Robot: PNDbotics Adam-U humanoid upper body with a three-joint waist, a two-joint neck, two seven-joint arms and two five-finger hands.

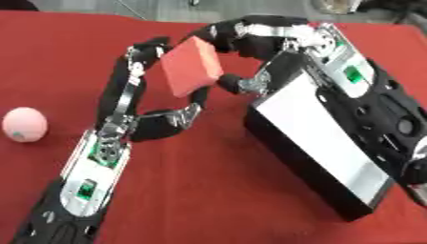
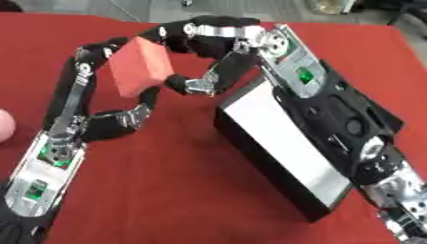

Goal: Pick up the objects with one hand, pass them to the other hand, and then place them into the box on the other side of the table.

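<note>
A salmon-red block (image 1: 192, 66) hangs tilted above the red table, held between both hands. My left hand (image 1: 157, 125) reaches up from the lower left, its fingers curled over the block's top left corner and its thumb under the lower edge. From the upper right, my right hand (image 1: 259, 38) curls its fingers over the block's top right, with its thumb (image 1: 232, 84) against the lower right edge. A black box (image 1: 292, 153) with a white inside lies to the right, below the right forearm.
A pink ball (image 1: 25, 124) rests on the red table (image 1: 208, 190) at the far left. The right forearm lies along the box's far side and covers part of it. The table's far edge runs along the top.
</note>
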